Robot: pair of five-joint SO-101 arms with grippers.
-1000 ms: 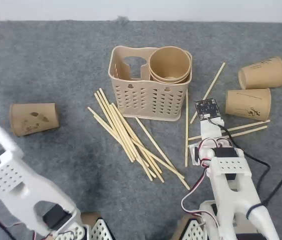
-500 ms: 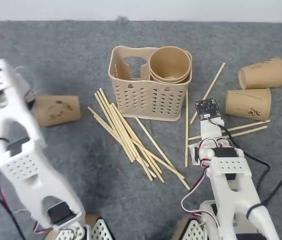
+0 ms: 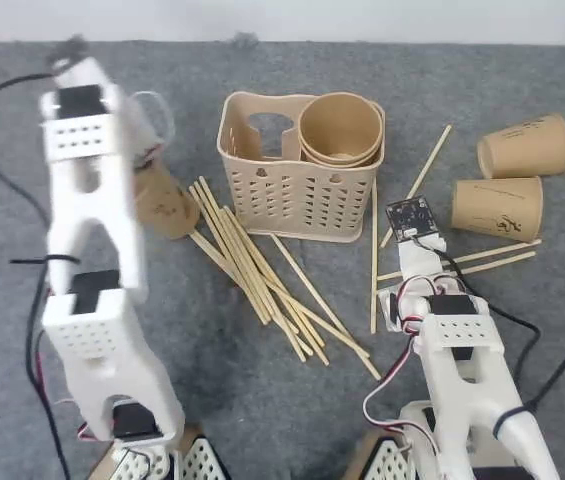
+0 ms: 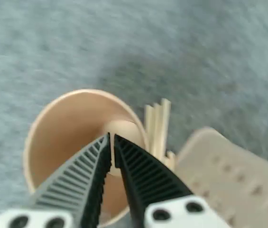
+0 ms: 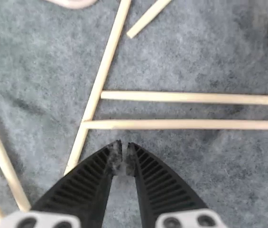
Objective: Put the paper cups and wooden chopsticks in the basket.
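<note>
The left gripper [image 4: 111, 139] is closed, pushing the inside of the paper cup [image 4: 60, 128], mouth toward the wrist, with the basket [image 4: 228, 166] just beside it, probably so the cup can nest upright

Basket [image 3: 297, 195]: beige, perforated, upright, two compartments. The right compartment holds nested cups [image 3: 340, 128], mouths up.

Pushed cup [image 3: 167, 205]: tan, tilted, just left of the basket. The left gripper [image 4: 111, 137] pushes it with closed fingertips inside its mouth.

Upper cup [image 3: 525, 146] and lower cup [image 3: 497, 208]: both on their sides, well right of the basket, near each other but apart.

Chopstick bundle [image 3: 252, 265]: pale wood, fanned diagonally on the mat before the basket's front left.

Single stick [image 3: 373, 260]: runs along the basket's right end.

Slanted stick [image 3: 417, 185]: lies right of the basket.

Stick pair [image 3: 472, 262]: near parallel, just before the lower cup.
</note>
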